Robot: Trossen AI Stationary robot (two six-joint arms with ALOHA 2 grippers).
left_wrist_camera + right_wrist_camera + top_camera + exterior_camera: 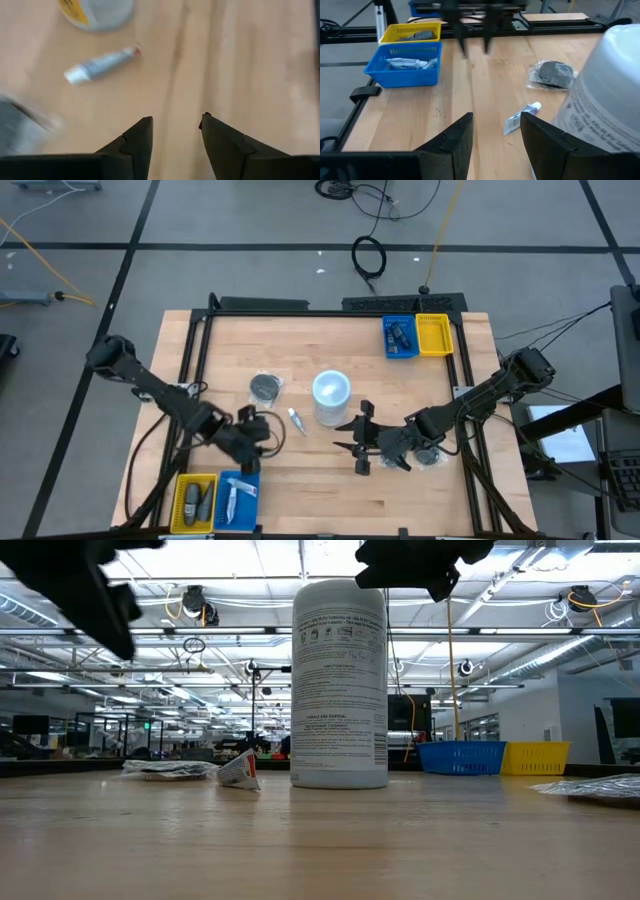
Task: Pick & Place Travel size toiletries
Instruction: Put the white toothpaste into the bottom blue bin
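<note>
— While both grippers hang empty over the table, which step is entered?

— Entry: between picks. Left gripper [262, 430], fingers [135, 145] parted with bare wood showing in the gap, nothing held; it hovers near the front-left trays. Right gripper [360, 442], fingers likewise apart and empty, sits in front of the white cylinder [331, 397].

— Items outstanding?

— One small tube [297, 420], lying flat on the wood between the left gripper and the cylinder, clear of both. One dark disc [265, 387] (in a clear wrapper, as far as I can tell), farther back, well apart from either gripper. Another wrapped item appears under the right arm, mostly hidden.

— Next move, by estimate?

— Probably the tube. In the left wrist view it lies ahead of the fingers and off to one side, not between them, so the gripper would need to advance, line up across the tube's width, descend, then close.

— Stowed already?

— Blue tray [237, 500] and yellow tray [194, 500] at front-left each hold items.
</note>
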